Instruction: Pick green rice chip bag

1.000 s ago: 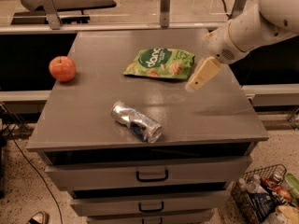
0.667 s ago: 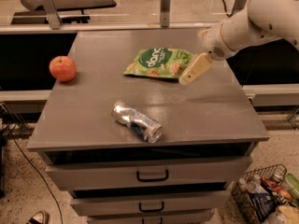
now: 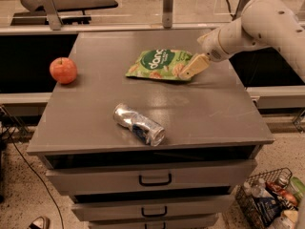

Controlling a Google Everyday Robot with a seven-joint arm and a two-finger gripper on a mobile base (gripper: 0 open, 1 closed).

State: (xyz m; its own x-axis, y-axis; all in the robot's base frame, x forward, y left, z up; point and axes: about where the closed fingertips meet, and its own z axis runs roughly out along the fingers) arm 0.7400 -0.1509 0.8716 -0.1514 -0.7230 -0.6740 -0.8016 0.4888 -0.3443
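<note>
The green rice chip bag (image 3: 159,64) lies flat on the far middle of the grey cabinet top (image 3: 200,113), with a dark-green round logo and pictured tan chips. My gripper (image 3: 192,67) reaches in from the right on a white arm. Its tan fingers sit low over the bag's right edge, touching or just above it.
A crushed silver can (image 3: 138,124) lies near the front middle of the top. A red apple (image 3: 63,70) sits at the left edge. Drawers with black handles are below the top. A wire basket of items (image 3: 271,200) stands on the floor at lower right.
My gripper has moved left and back, from over the bare top right of the bag to the bag's right edge. The bag, can and apple have not moved.
</note>
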